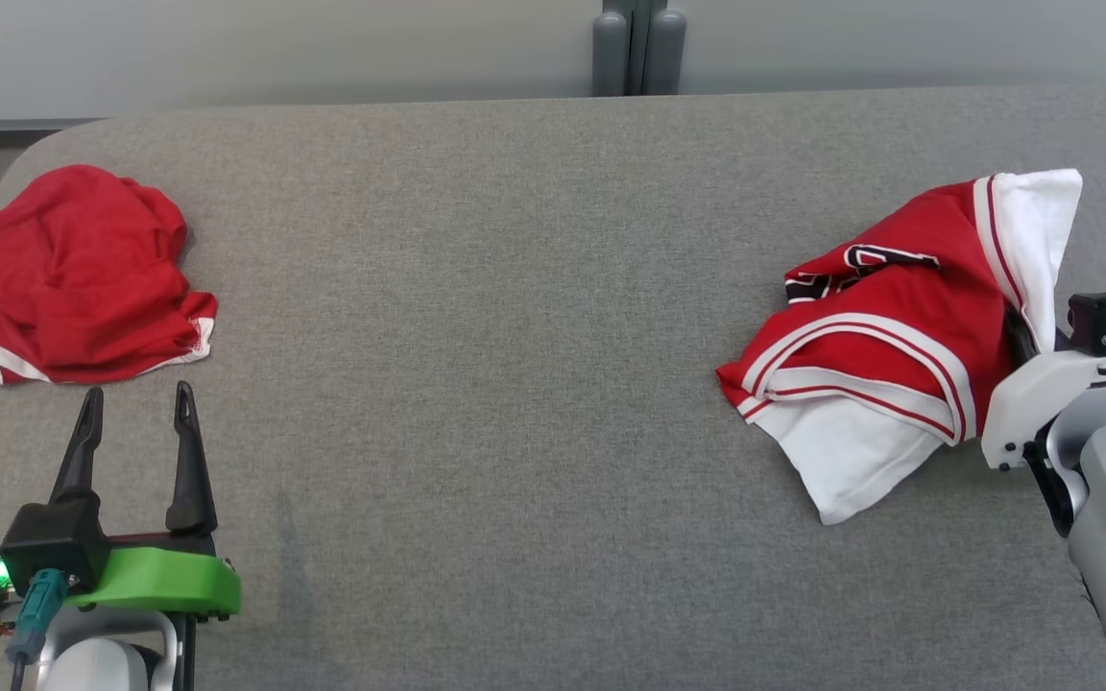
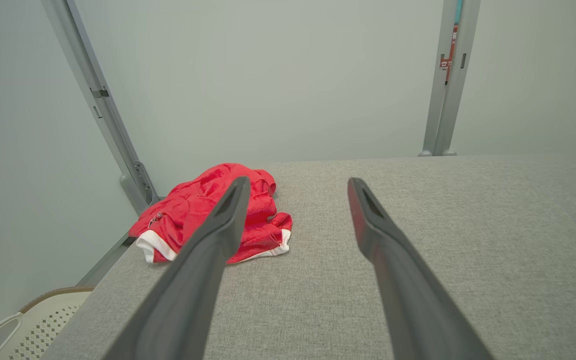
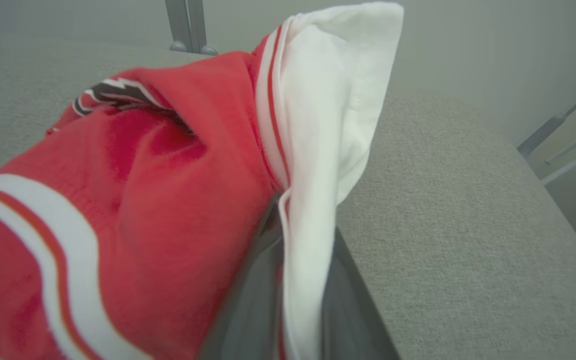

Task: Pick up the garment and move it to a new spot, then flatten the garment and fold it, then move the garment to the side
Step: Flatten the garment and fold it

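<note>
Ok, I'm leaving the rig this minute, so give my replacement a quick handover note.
Right claw: shut on the white edge of the red-and-white jersey, at the right side of the table.
Left claw: open, holding nothing, near a crumpled red garment on the left.
Done: the grip, seemingly.
Left: carry the jersey to a new spot, flatten, fold, move aside.

Light: you had bright, soft, even light; only thin shadows lay under the garment (image 1: 889, 336). Head view: sharp throughout. Left wrist view: wide-angle bend, the post (image 2: 103, 110) at its left edge leaned. Right wrist view: near cloth was blurred, the table (image 3: 468, 225) weave sharper beyond.
</note>
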